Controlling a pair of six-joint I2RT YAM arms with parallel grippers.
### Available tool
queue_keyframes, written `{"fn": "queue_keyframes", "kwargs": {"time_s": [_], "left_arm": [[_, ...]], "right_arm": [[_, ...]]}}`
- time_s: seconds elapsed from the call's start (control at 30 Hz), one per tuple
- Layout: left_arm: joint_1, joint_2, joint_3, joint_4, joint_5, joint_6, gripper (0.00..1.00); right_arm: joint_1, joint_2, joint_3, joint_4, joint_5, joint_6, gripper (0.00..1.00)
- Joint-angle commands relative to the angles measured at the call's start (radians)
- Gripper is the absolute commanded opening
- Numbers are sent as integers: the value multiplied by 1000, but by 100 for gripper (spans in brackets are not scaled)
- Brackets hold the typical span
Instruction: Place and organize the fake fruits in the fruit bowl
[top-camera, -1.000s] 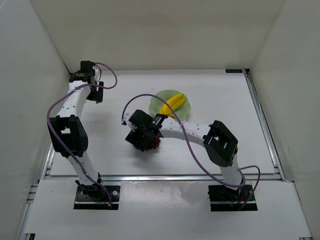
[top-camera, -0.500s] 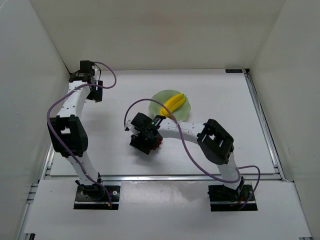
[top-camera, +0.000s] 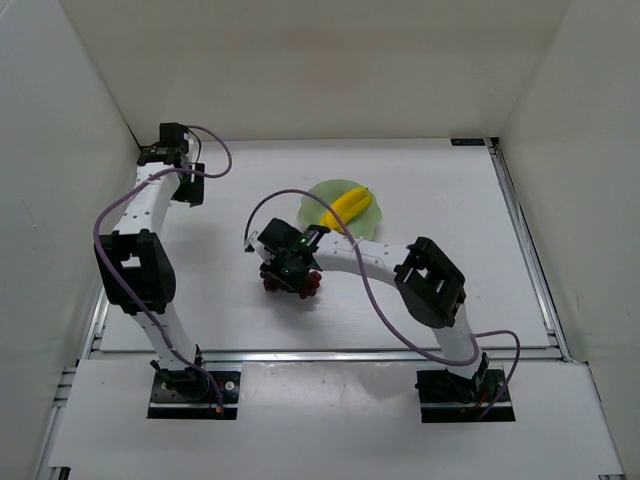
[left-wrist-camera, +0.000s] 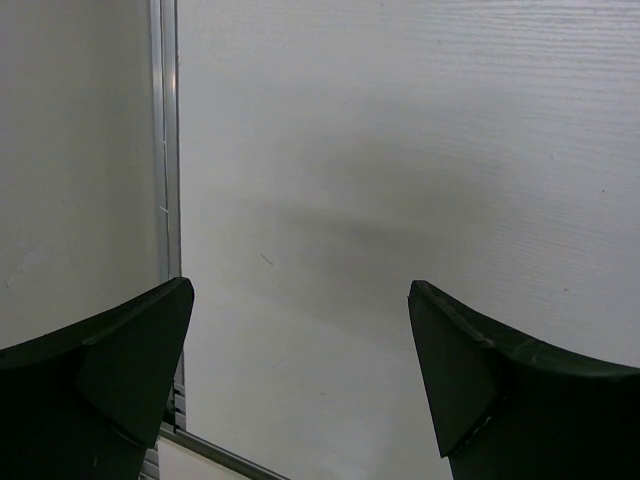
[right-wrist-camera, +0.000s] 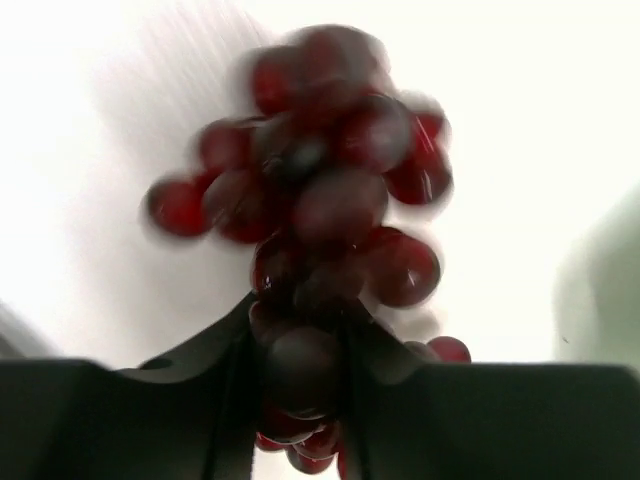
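Observation:
The yellow banana (top-camera: 347, 207) lies in the pale green fruit bowl (top-camera: 318, 196) at the middle of the table. The dark red grapes (right-wrist-camera: 320, 190) hang blurred in the right wrist view, and my right gripper (right-wrist-camera: 297, 335) is shut on the near end of the bunch. From above, that gripper (top-camera: 290, 275) sits left and in front of the bowl, with grapes (top-camera: 311, 288) peeking out under it. My left gripper (left-wrist-camera: 300, 385) stands open over bare table at the far left; in the top view its wrist (top-camera: 180, 165) is near the back left corner.
White walls close in the table on the left, back and right. A metal rail (left-wrist-camera: 166, 150) runs along the table's left edge beside the left gripper. A pale green edge (right-wrist-camera: 600, 290) shows at the right of the right wrist view.
My right gripper has shut on the grapes; it stood open over them before. The wrist shifted slightly and the bunch now swings. The left arm has not moved.

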Motion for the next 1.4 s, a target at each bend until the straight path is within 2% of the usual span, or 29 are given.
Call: {"fn": "queue_keyframes", "kwargs": {"time_s": [0.0,0.1,0.2,0.27,0.4,0.5,0.53,0.67,0.7,0.87,1.03,1.13,1.17,1.33,1.37], "left_arm": [[19,-22,-6,12,-12,-21,100],[42,-22,-6,3,-22,-21,100],[43,-22,-6,-6,-22,-21,100],[43,-22,-6,-7,-31,-21,100],[43,-22,-6,-7,-31,-21,100],[43,-22,-6,-7,-31,-21,100],[43,-22,-6,-7,-31,-21,100],[52,-22,-25,-7,-31,-30,100],[52,-22,-26,-7,-31,-30,100],[52,-22,-26,-7,-31,-30,100],[52,-43,-26,-16,-31,-30,100],[72,-43,-26,-16,-6,-39,100],[84,-43,-26,-16,-6,-50,100],[113,-43,-26,-16,23,-73,100],[113,-43,-26,-25,23,-73,100]], "right_arm": [[-44,-184,22,63,-86,97,20],[-142,-264,3,136,-141,239,22],[-258,-264,38,136,-92,353,22],[-294,-242,84,124,-23,407,22],[-407,-140,146,113,-87,530,22],[-458,-81,182,93,-109,585,30],[-458,-49,208,67,-118,597,53],[-470,-26,241,25,-106,588,95],[-470,-40,241,25,-92,588,99],[-480,-148,198,25,4,568,99],[-553,-378,45,25,58,593,99],[-662,-510,-102,35,31,593,99],[-738,-564,-182,35,11,593,99],[-1030,-661,-406,35,-193,548,99],[-1059,-661,-434,22,-193,535,99]]}}
